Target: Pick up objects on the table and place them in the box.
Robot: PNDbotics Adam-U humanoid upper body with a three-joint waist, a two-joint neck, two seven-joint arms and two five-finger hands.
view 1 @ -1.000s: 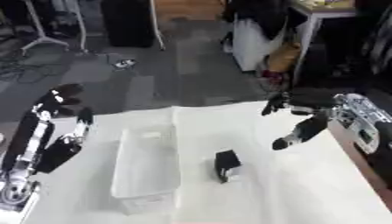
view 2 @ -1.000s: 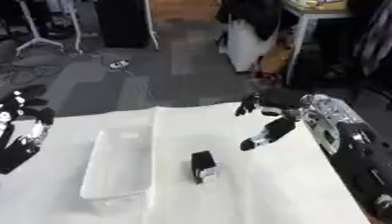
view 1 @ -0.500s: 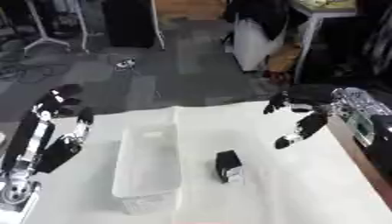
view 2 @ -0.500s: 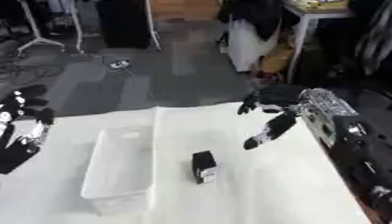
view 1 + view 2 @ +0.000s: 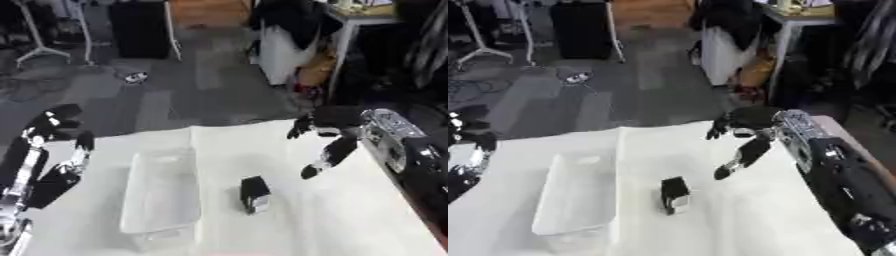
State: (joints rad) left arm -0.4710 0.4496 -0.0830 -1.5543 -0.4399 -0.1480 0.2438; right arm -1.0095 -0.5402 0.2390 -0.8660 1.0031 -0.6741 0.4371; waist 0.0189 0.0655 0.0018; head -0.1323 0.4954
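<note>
A small black object (image 5: pixel 254 194) with a pale patch stands on the white table (image 5: pixel 350 220), just right of the clear box (image 5: pixel 162 197), apart from both hands; the box looks empty. The right hand (image 5: pixel 325 142) hangs above the table's far right part, up and to the right of the object, fingers spread and pointing left, holding nothing. The left hand (image 5: pixel 54 150) hangs above the table's left edge, fingers straight and apart, well clear of the box.
</note>
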